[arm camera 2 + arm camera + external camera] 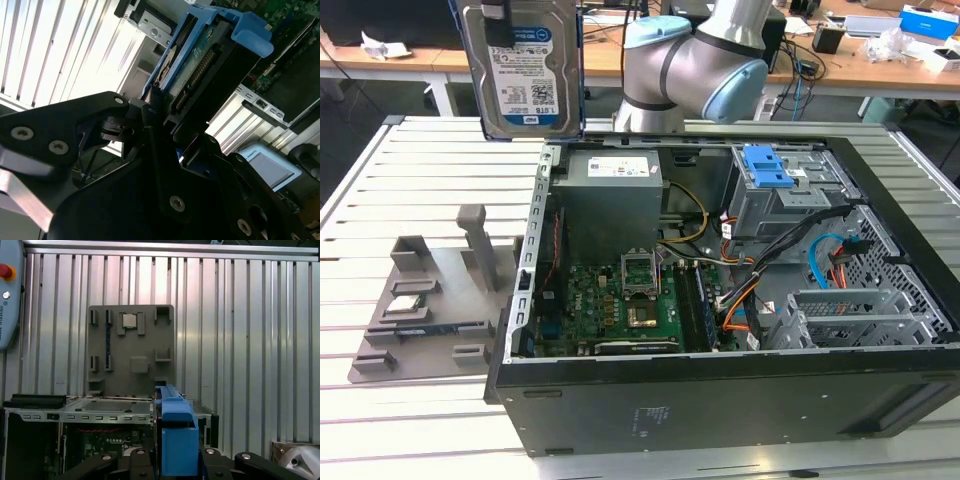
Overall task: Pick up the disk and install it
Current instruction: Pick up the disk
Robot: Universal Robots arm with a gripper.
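Blue-framed disk point(525, 65) hangs upright, high over the table point(420, 180), above the case point(720, 400) edge nearest the grey fixture point(380, 355). It is held high, I judge, to clear that wall. Gripper point(170, 120) fingers seem clenched on its frame.

Disk point(525, 65): clamped in gripper point(175, 460). Computer case point(720, 380): on table point(420, 170), below gripper. Fixture plate point(430, 320): on table, below gripper, just beside case. Chip point(405, 303): seated in fixture plate.
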